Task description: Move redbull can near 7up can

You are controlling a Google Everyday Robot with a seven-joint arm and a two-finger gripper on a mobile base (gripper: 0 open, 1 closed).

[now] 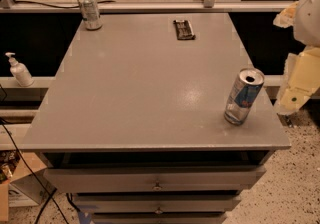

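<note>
The redbull can (pixel 243 96), slim and silver with blue panels, stands upright near the front right corner of the grey table top (pixel 145 88). The 7up can (pixel 90 10), silver-grey with faint green markings, stands upright at the far left corner. The two cans are far apart, on opposite corners. My gripper (pixel 295 88), cream and white, hangs off the table's right edge. It is to the right of the redbull can and not touching it.
A dark flat packet (pixel 184 29) lies at the far middle of the table. A white pump bottle (pixel 19 70) stands on a ledge to the left. Drawers (pixel 157 180) sit under the top. A cardboard box (pixel 15 188) and cables lie on the floor at lower left.
</note>
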